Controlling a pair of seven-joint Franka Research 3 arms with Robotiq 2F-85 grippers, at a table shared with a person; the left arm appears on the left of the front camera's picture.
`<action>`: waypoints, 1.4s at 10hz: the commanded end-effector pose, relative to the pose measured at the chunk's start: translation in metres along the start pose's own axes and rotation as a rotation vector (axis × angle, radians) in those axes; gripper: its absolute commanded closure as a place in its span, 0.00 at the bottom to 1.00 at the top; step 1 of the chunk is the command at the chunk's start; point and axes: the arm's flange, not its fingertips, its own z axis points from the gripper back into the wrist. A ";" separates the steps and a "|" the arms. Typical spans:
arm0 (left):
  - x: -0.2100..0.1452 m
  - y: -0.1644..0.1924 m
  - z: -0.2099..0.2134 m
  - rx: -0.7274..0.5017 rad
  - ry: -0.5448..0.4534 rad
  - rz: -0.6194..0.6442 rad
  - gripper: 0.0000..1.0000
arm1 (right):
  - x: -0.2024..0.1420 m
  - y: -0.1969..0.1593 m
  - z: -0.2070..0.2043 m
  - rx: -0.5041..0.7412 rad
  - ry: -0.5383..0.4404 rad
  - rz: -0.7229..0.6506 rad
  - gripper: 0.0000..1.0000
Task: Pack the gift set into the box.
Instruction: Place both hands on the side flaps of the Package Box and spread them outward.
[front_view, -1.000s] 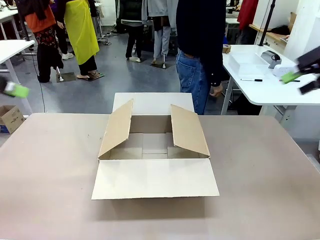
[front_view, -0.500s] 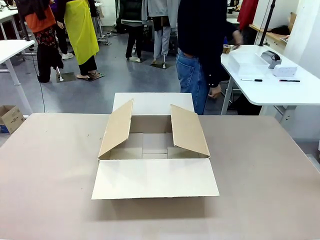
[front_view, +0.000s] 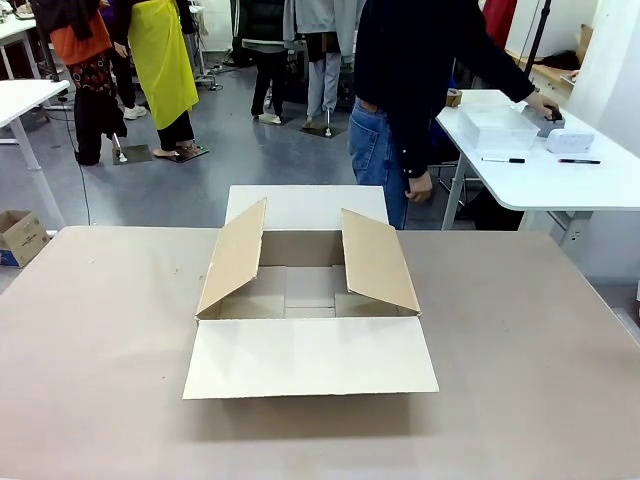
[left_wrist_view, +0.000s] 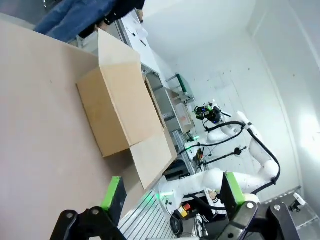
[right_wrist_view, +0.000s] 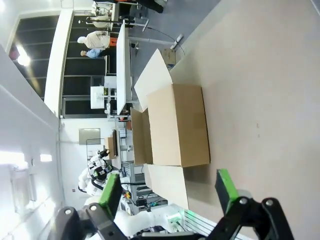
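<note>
Front view, box: The box stood open at the middle of the table, with the near flap flat, both side flaps raised and the floor bare.
Front view, person: Over the last second the person's hand had swung out to the side table. It arrived at the far end of the gift set; touching or just beside could not be told.
Front view, gift set: It lay on the side table, well apart from the box and not yet lifted.
Left wrist view, left gripper: The left gripper was spread wide with nothing between the pads. It was held above the table to one side of the box.
Right wrist view, right gripper: The right gripper was likewise spread and held nothing, with the box ahead of it.
Meaning for the task: This was judged an early stage — packing had not begun. The reach suggested the person was about to fetch the gift set, either to hand it over or to set it down — which one could not be told.
</note>
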 end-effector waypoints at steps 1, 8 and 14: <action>0.002 0.006 -0.002 -0.004 -0.018 0.021 0.00 | -0.001 -0.013 -0.003 0.013 -0.001 -0.027 0.00; -0.016 -0.126 -0.284 0.352 0.722 -0.278 0.00 | -0.155 0.171 -0.316 -0.649 0.273 0.751 0.00; -0.017 -0.159 -0.353 0.576 0.733 -0.247 0.00 | -0.181 0.179 -0.321 -0.588 0.326 0.599 0.00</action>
